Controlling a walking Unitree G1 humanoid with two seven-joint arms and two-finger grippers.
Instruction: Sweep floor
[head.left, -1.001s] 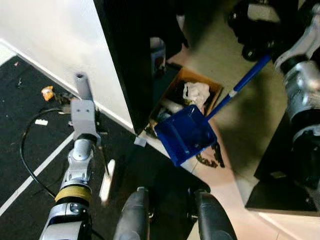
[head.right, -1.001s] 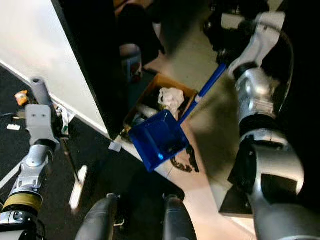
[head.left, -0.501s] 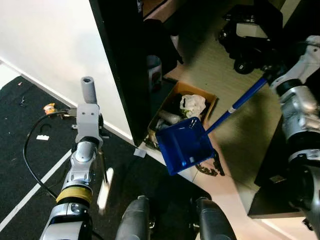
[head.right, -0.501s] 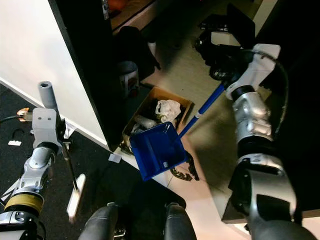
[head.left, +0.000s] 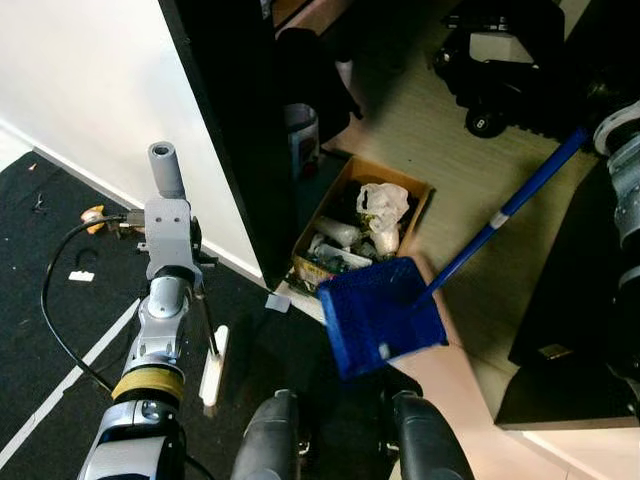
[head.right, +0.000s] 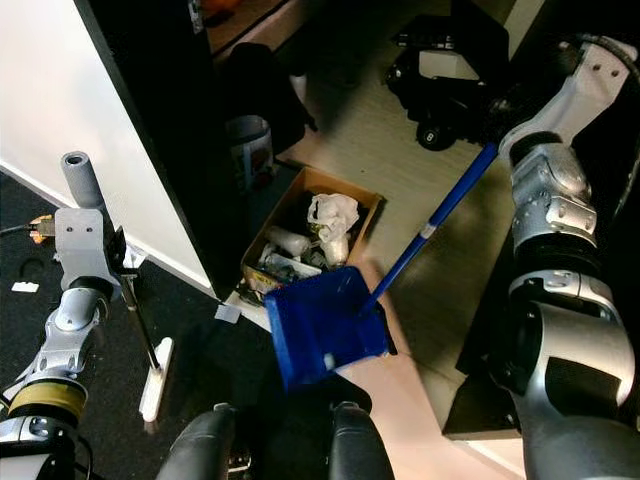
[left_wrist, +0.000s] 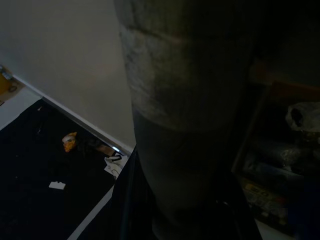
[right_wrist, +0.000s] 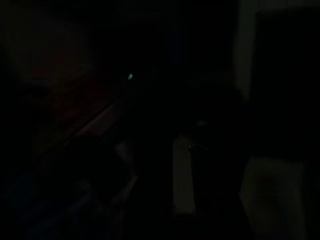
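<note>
The left gripper (head.left: 196, 262) is closed on the thin handle of a broom (head.left: 209, 340), its silver arm reaching forward and up on the robot's left with a grey cylinder standing up from the wrist; the white broom head (head.left: 213, 351) rests on the black mat (head.left: 60, 300) just below it. In the left wrist view the grey broom grip (left_wrist: 185, 125) runs close along the lens. The right arm is raised high on the robot's right, bent at the elbow, and the right gripper (head.right: 500, 105) sits at the top end of the long blue handle (head.right: 430, 225); whether its fingers clasp it I cannot tell. That handle slants down to a blue dustpan (head.left: 382, 315), tilted, just in front of the robot's 2 feet. Just beyond the pan lies an open cardboard box (head.left: 418, 195) of rubbish, beside a black cabinet (head.left: 230, 130). The right wrist view is too dark to read.
</note>
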